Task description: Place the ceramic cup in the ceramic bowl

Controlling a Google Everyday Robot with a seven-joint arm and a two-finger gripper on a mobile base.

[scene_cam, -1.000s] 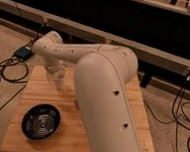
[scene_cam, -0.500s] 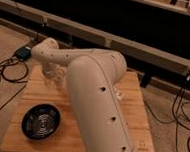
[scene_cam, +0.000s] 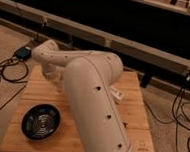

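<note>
One bulky arm (scene_cam: 94,98) is sprawling across the wooden table (scene_cam: 135,119), its gripper (scene_cam: 52,76) hanging over the far-left corner. Clamped or spread, I can't tell. The ceramic cup is hiding from me. The ceramic bowl (scene_cam: 41,122) is sitting front-left near the edge, so a low sweep risks knocking it off. Bare boards are lying between gripper and bowl.

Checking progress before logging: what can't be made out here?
1. The ceramic cup: camera view, not found; maybe behind the arm.
2. The gripper, over the table's back-left part: camera view, whether it holds anything cannot be told.
3. The white object: camera view, partly hidden by the arm.
</note>
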